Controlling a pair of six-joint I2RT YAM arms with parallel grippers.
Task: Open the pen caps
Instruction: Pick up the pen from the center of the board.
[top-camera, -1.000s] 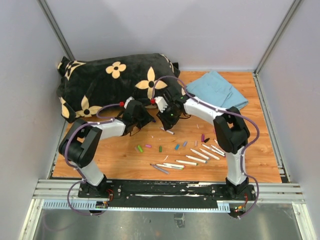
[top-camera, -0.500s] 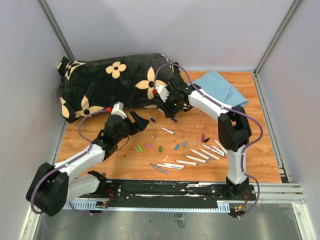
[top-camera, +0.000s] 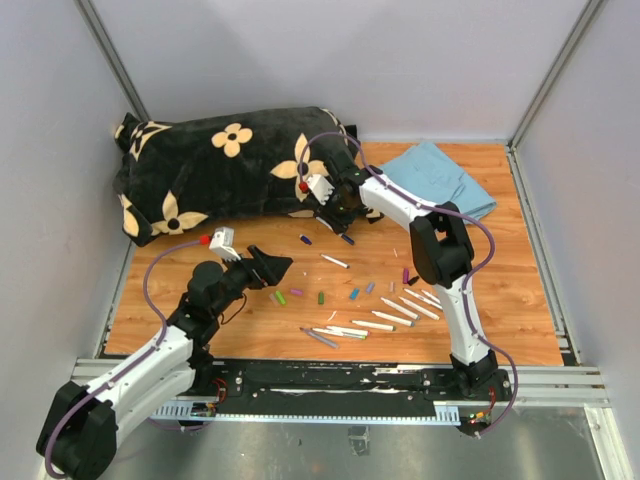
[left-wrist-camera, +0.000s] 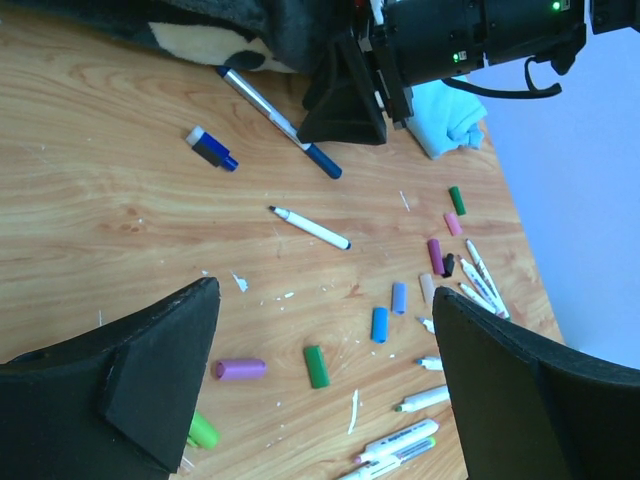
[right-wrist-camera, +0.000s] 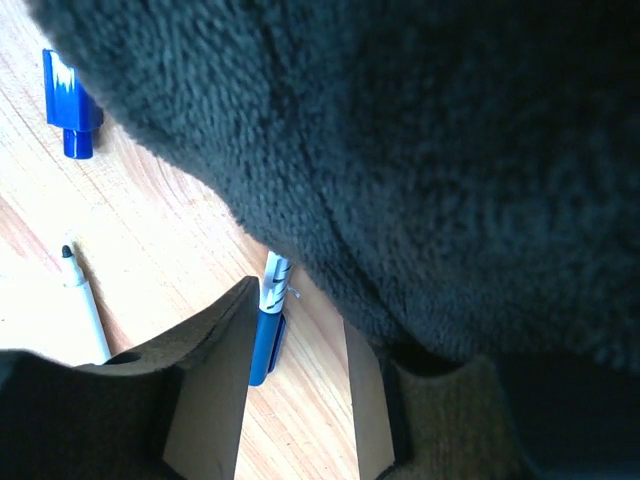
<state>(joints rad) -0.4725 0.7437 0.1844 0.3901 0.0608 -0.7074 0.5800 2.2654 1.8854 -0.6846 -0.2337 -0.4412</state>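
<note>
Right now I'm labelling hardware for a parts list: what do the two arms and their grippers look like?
Both arms, the left arm and right arm, have white links joined by bulky black joints, with a purple cable looping along each. A small red mark sits by a white block near each wrist. The left gripper and right gripper have broad, wedge-shaped black fingers.

Black plush blanket (top-camera: 220, 165) patterned with cream flowers, heaped at far left of wooden table (top-camera: 520, 300), light-blue cloth (top-camera: 440, 180) folded at far right, white pen barrels (top-camera: 397, 306) scattered near right.
</note>
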